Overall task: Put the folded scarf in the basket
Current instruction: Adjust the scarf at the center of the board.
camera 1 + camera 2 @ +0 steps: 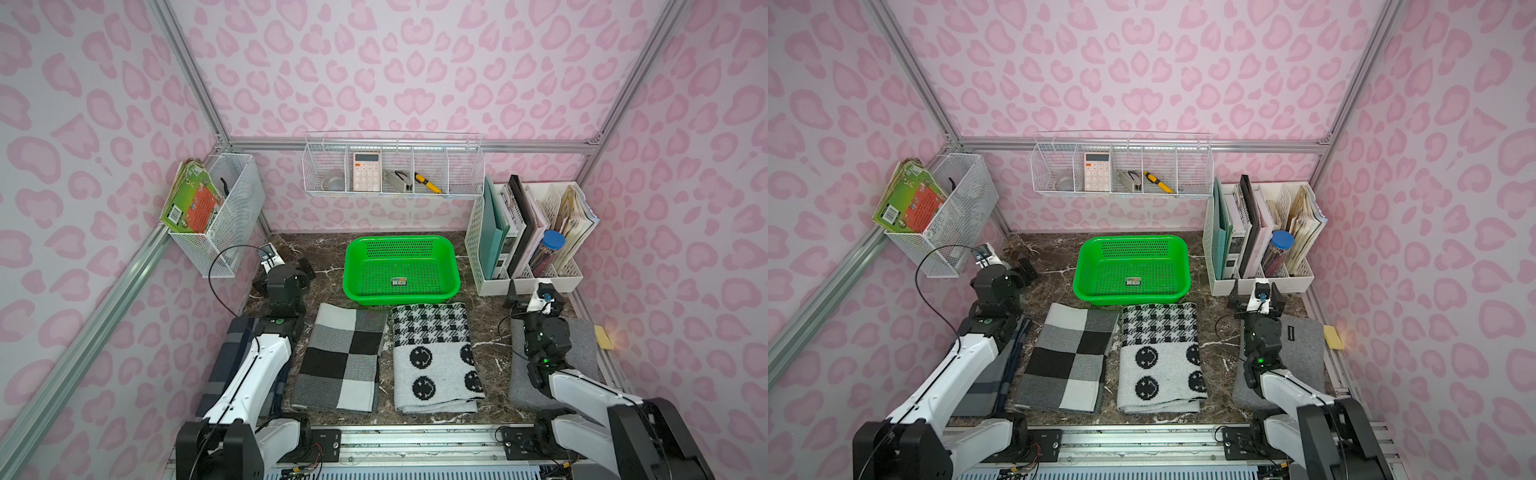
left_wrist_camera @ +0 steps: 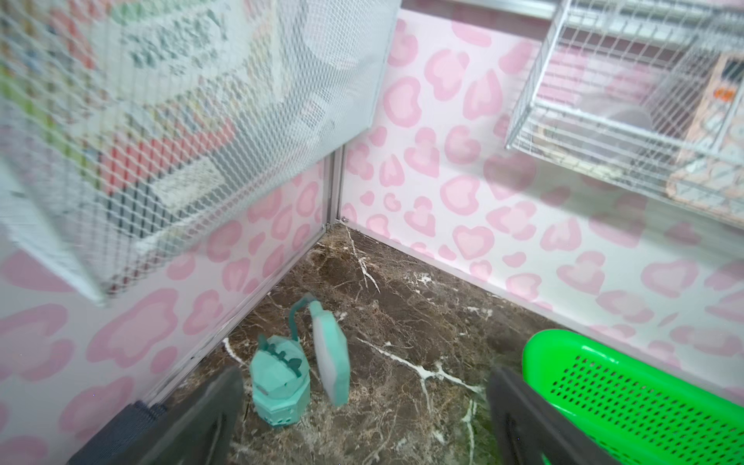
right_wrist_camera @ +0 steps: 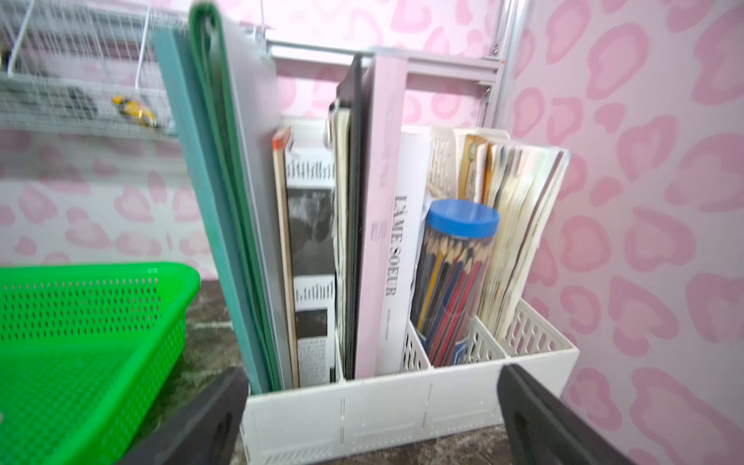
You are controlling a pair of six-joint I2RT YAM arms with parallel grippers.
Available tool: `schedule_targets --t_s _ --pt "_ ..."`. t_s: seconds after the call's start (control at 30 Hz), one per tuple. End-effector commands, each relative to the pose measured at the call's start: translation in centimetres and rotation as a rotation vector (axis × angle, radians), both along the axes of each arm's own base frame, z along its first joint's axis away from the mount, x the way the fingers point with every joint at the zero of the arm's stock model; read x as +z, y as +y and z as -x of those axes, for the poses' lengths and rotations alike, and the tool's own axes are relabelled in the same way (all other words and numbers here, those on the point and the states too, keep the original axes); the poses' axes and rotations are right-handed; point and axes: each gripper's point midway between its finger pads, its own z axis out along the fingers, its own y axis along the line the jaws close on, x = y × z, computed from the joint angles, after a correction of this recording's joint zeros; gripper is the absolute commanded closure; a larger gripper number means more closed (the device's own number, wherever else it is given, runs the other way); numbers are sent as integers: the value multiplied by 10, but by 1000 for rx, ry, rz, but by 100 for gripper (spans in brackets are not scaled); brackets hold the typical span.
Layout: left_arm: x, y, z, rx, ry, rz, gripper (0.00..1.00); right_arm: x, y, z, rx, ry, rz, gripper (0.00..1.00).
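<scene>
Both arms reach forward from the near rail, well above the marble table (image 1: 490,332). Left arm runs along the table's left edge, wrist over a dark striped cloth (image 1: 232,357); left gripper (image 2: 362,418) sits near the basket's left end, aimed at the back-left corner. Right arm passes over a grey felt cloth (image 1: 1304,353); right gripper (image 3: 370,418) sits just short of the white file organizer (image 3: 402,406).

Basket (image 1: 402,268): bright green, shallow, perforated, rounded corners, a small sticker on its floor. Stands at mid-table toward the back wall, nothing else inside it in both top views (image 1: 1131,268).

Two folded scarves lie side by side just in front of it. Checked scarf (image 1: 340,357), grey, black and white squares, on the left. Smiley scarf (image 1: 436,357), houndstooth upper half with black smiley faces below, on the right, its far edge just beside the basket's near rim; whether it touches, cannot tell.

Left jaws spread wide, nothing between them; a small teal toy (image 2: 282,382) sits on the marble beyond them. Right jaws spread wide too, gripping nothing, framing the organizer's front wall, with a pencil tube (image 3: 455,277), blue-capped, behind it.
</scene>
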Motion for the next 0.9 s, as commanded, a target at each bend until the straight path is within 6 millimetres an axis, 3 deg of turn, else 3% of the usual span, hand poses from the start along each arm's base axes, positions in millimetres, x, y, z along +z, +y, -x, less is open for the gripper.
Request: schedule_targets --t_s 0.0,0.07,0.17,0.3,0.37,0.43,0.53,0.7,0.87 --pt "-42 2 49 88 172 202 1 -53 -10 13 -31 250 -164 0" --pt "-41 9 75 184 121 315 1 -61 -6 23 25 311 -215 0" --pt "-33 -7 92 84 50 376 1 -64 -21 41 -21 328 -399 0" --pt "-38 -11 121 87 -17 500 1 -43 -17 60 71 262 -563 0" --pt "-36 -28 125 -9 -21 544 1 -31 -16 68 95 230 -616 0" --pt "-30 -56 126 -191 0 547 2 -19 -3 75 183 222 -612 0" --pt "-33 -92 128 -372 71 632 4 -17 15 82 280 264 -614 0" --pt "-54 -143 126 -569 218 783 9 -36 32 82 339 417 -628 1" --pt "-81 -187 129 -656 324 757 9 -63 65 79 396 620 -584 1"
